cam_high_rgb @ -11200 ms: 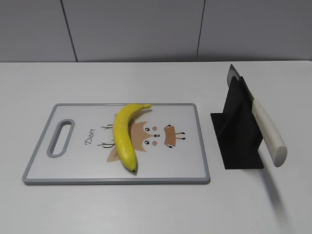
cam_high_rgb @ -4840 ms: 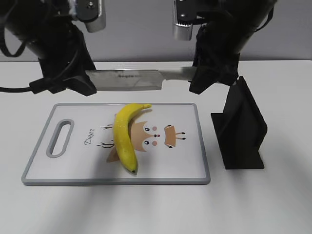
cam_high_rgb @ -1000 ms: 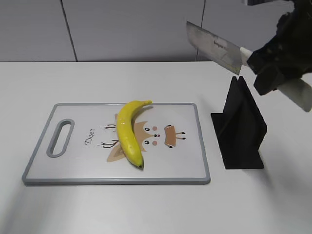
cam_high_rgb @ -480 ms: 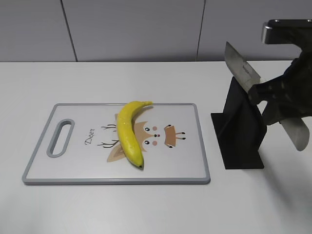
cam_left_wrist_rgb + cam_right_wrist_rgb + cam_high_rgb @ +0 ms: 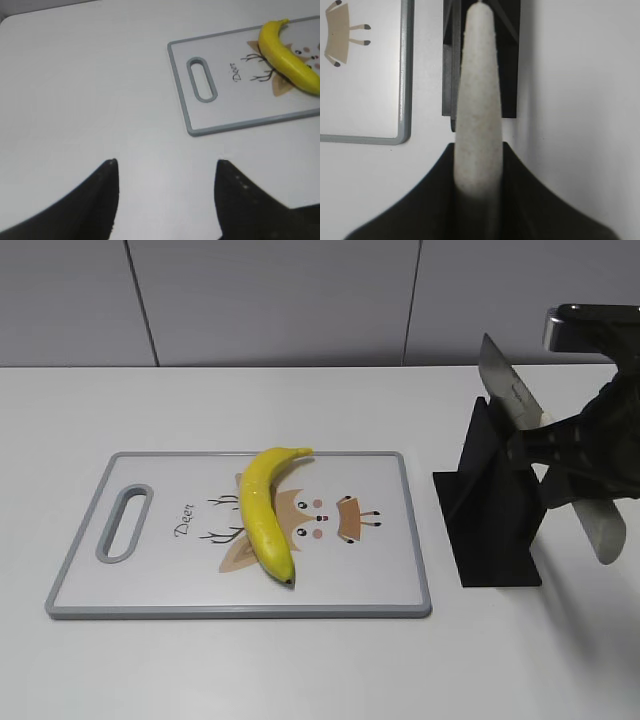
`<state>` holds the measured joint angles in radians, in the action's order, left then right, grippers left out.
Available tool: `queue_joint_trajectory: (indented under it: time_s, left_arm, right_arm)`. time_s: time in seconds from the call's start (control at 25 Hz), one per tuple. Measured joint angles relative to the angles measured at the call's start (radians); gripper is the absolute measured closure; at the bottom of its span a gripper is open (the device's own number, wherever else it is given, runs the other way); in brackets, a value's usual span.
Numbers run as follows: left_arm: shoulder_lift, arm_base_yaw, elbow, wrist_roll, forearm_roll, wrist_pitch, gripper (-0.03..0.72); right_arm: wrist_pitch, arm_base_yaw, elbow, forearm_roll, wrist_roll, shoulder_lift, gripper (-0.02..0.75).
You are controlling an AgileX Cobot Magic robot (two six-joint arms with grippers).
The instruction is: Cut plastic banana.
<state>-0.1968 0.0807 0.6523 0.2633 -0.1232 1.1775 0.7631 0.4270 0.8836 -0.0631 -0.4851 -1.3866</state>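
The right gripper point(image 5: 560, 455) grips the knife point(image 5: 510, 395) above the black stand point(image 5: 495, 505); the left gripper point(image 5: 165, 200) hangs open over bare worktop point(image 5: 75, 75), beside the cutting board point(image 5: 75, 550).

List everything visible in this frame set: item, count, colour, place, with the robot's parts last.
plastic banana: 1, yellow, lying whole on the cutting board.
cutting board: 1, white with grey rim and deer print, on the table left of centre.
knife: 1, steel blade, pale handle, slanted over the stand.
knife stand: 1, black, right of the board.
table: 1, white.
left claw: 1, black, open, empty, above bare table.
right claw: 1, black, shut on the knife handle.
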Motion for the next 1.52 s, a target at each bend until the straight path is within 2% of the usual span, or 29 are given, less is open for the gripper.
queue_joint_trajectory:
  time_s: [0.32,0.64,0.76,0.96,1.28,1.4,1.52]
  left_arm:
    - [0.197,0.000,-0.095,-0.018,0.003,0.045,0.098]
    - [0.202,0.000,-0.117,-0.025,-0.001,0.036,0.098]
    - [0.202,0.000,-0.138,-0.028,0.005,-0.036,0.098]
    - [0.202,0.000,-0.156,-0.084,0.047,-0.073,0.098]
    - [0.202,0.000,-0.156,-0.099,0.053,-0.078,0.098]
    - [0.202,0.000,-0.156,-0.099,0.053,-0.078,0.098]
    - [0.202,0.000,-0.156,-0.099,0.053,-0.078,0.098]
  right_arm:
    - [-0.003,-0.001,-0.001,0.009,-0.002,-0.001,0.562]
    - [-0.005,-0.001,-0.001,0.036,0.002,-0.065,0.562]
    - [-0.006,-0.001,-0.001,0.036,0.002,-0.078,0.562]
    - [-0.031,-0.001,-0.001,0.036,0.002,-0.078,0.562]
    - [-0.051,-0.001,-0.001,0.036,0.002,-0.078,0.562]
    - [-0.051,-0.001,-0.001,0.035,0.002,-0.078,0.491]
    - [-0.050,-0.001,-0.001,0.035,0.002,-0.078,0.326]
